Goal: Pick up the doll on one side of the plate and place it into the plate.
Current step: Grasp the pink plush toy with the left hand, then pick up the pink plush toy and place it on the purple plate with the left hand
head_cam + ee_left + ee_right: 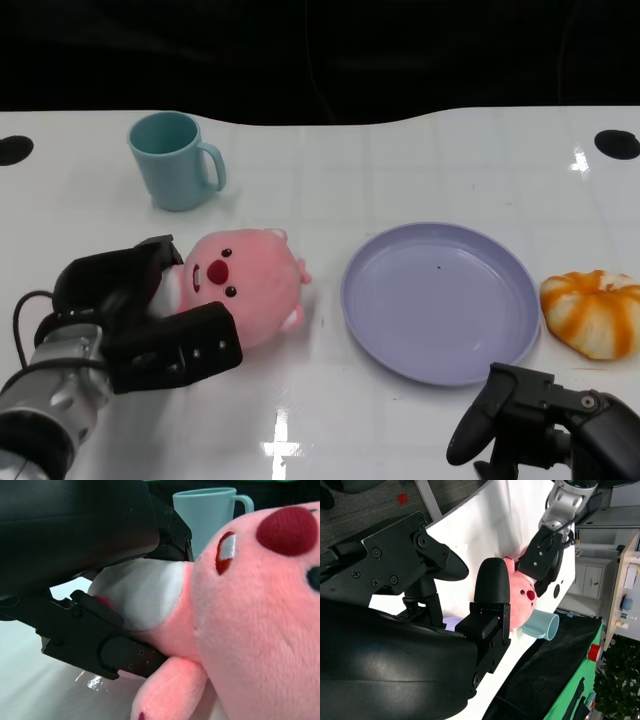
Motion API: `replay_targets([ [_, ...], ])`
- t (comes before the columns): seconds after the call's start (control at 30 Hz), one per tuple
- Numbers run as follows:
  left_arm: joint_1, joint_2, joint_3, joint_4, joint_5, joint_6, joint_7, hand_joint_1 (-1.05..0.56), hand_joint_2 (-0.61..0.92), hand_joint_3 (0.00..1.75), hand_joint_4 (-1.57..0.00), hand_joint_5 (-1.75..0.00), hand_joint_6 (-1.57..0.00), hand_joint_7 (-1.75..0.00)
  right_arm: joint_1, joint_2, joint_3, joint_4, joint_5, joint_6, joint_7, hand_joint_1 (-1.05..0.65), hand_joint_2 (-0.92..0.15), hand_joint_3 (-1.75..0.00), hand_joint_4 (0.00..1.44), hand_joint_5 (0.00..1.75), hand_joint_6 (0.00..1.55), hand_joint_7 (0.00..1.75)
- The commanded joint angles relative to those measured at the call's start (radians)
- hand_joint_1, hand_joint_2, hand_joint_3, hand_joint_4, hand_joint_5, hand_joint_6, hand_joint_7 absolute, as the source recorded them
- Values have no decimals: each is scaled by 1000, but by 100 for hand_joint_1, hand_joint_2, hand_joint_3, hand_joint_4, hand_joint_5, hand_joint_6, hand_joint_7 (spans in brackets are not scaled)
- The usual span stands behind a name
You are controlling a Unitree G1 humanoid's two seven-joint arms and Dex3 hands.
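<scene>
A pink plush doll [250,285] with a red nose lies on the white table just left of the lilac plate [440,300]. My left hand [140,320] wraps around its left side, one finger behind it and another in front. In the left wrist view the fingers [100,645] press into the doll [250,630] at its white part. The doll rests on the table. My right hand [540,415] sits near the front edge below the plate, fingers apart and holding nothing. The right wrist view shows the doll [522,597] gripped by the left hand [542,555] in the distance.
A teal mug [175,160] stands behind the doll toward the back left. An orange-and-white plush pumpkin [592,312] lies right of the plate. The table's far edge meets a black backdrop.
</scene>
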Motion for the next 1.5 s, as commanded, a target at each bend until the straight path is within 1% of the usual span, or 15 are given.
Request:
replay_targets([
  [0.03,53,18,50,-49,-54,-46,15,-16,61,92,-92,-175,-71,-175,-1,-4,-4,-10,9,3,-1,-13,-60,-106,65,166,57,135],
  [0.1,68,25,81,-85,-83,-56,3,-17,57,104,-92,-175,-71,-175,-1,-5,-4,-9,9,2,-1,-13,-60,-106,65,166,57,135],
  [0.2,88,38,106,-139,-104,-66,-17,-16,56,111,-94,-175,-74,-175,0,-5,-4,-10,9,6,-2,-13,-60,-105,65,166,57,135],
  [0.23,100,46,114,-175,-111,-72,-28,-16,55,112,-94,-175,-74,-175,-1,-5,-6,-10,12,7,-1,-13,-60,-105,65,166,57,136],
  [0.33,136,63,137,-283,-123,-87,-51,-13,45,127,-96,-175,-77,-175,-6,-6,-10,-7,15,6,2,-13,-60,-105,64,166,56,135],
  [0.47,171,64,154,-413,-123,-83,-74,-11,38,138,-97,-175,-77,-175,-10,-7,-11,-1,16,6,2,-14,-60,-104,64,166,57,136],
  [0.67,155,21,140,-565,-100,-39,-117,-13,37,138,-95,-175,-76,-175,-11,-8,-5,-2,12,9,1,-13,-60,-105,65,166,57,136],
  [0.73,136,3,130,-590,-88,-24,-134,-13,39,132,-96,-175,-75,-175,-12,-6,-3,-3,13,11,1,-13,-60,-105,65,166,57,136],
  [0.87,85,-50,108,-594,-69,10,-165,-17,42,123,-93,-175,-71,-175,-16,-3,4,-2,11,15,-2,-13,-60,-105,65,166,57,136],
  [1.03,6,-132,68,-536,-54,57,-196,-18,39,126,-97,-175,-78,-175,-16,-3,14,-5,3,13,-5,-13,-60,-105,65,166,57,136],
  [1.07,-10,-149,58,-526,-47,77,-207,-18,38,121,-96,-175,-78,-169,-14,-2,14,-6,3,12,-6,-13,-59,-105,65,166,57,136],
  [1.1,-28,-170,48,-514,-43,104,-221,-18,38,118,-96,-175,-77,-171,-12,-2,15,-6,3,10,-6,-13,-59,-105,65,166,57,136],
  [1.3,-91,-275,22,-475,-49,238,-283,-20,37,131,-98,-175,-79,-175,-9,-2,27,-11,-2,14,-7,-14,-58,-105,65,165,58,136],
  [1.4,-126,-349,6,-452,-46,338,-302,-19,39,123,-96,-175,-75,-175,-8,1,36,-19,0,25,-13,-13,-59,-106,64,164,57,135],
  [1.5,-151,-392,-8,-432,-40,401,-302,-19,43,114,-95,-175,-71,-175,-8,4,41,-25,1,35,-19,-13,-60,-105,64,165,57,135],
])
